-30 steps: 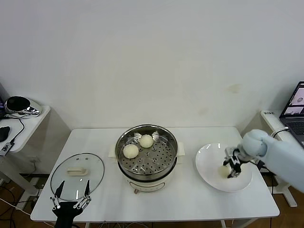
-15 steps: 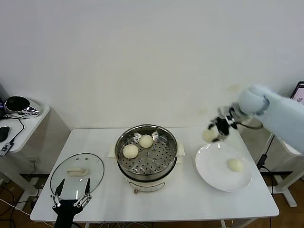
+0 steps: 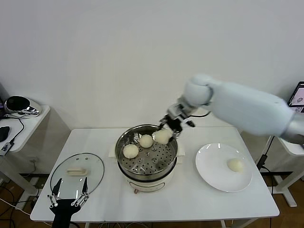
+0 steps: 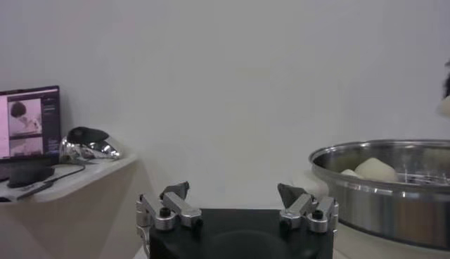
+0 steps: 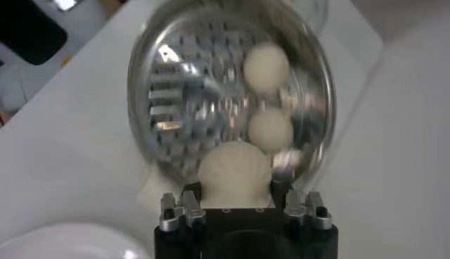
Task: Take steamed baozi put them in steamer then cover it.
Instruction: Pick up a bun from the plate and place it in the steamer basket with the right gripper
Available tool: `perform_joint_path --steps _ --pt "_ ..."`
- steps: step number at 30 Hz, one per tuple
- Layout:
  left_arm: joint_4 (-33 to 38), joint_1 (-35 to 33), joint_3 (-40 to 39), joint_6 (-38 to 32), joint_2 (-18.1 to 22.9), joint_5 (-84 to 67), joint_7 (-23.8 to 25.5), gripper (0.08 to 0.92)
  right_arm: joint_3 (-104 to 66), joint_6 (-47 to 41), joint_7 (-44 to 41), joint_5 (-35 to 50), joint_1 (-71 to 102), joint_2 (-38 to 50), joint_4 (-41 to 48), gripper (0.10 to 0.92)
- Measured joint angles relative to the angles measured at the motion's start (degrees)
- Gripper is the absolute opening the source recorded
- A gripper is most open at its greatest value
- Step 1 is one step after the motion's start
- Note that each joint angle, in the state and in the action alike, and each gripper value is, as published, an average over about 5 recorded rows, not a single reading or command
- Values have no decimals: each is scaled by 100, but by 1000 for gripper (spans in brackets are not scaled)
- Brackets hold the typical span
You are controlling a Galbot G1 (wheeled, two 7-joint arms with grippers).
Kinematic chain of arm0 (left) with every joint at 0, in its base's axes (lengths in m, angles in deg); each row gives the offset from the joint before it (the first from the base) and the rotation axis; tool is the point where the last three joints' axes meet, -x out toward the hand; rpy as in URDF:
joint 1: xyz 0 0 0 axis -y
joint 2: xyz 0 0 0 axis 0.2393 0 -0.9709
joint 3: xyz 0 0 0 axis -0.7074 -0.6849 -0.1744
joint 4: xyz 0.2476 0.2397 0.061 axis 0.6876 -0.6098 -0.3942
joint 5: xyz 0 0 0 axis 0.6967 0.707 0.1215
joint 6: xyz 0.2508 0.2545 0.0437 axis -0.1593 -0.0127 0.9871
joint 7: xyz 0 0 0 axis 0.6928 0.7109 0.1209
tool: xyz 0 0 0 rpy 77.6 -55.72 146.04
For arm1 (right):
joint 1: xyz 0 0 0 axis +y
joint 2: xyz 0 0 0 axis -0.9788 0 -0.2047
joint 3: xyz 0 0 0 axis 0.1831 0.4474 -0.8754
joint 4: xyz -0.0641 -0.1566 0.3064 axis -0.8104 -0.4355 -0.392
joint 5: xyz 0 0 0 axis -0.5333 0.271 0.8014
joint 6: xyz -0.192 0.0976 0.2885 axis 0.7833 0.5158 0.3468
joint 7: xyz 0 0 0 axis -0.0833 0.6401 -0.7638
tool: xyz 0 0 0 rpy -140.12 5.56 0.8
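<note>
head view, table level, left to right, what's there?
glass lid with the open left gripper just in front → steamer, right gripper holding a baozi above it → white plate with one bun

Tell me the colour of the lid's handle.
Cream-white, an oblong handle at the centre of the clear glass lid; the head view shows it best.
</note>
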Motion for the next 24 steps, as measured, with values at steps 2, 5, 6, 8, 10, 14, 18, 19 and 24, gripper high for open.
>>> perform_joint_path --steps 2,5,6,8,10,14,18,19,24 --pt "11 -6 16 0 14 -8 0 823 99 178 43 -79 32 -193 28 611" --pt "20 -16 29 -5 32 -13 -1 823 235 435 98 -233 87 -405 43 611" --pt "22 -19 34 -7 36 -15 -1 823 277 517 115 -294 105 -459 47 611" --pt "23 -21 49 -12 40 -21 -3 823 358 684 147 -432 145 -551 58 611" --pt "24 -25 63 -16 44 -27 -5 823 436 846 174 -568 188 -621 69 611" --pt "27 -40 74 -28 51 -29 -9 823 571 1151 202 -815 238 -727 65 611" --pt "27 -37 80 -33 59 -30 -12 823 653 1410 221 -1017 257 -831 64 616" --pt "27 -36 80 -34 61 -30 -12 823 669 1466 227 -1058 263 -856 63 617" --pt "22 -29 77 -42 71 -30 -16 823 756 1707 238 -1228 272 -962 65 646"
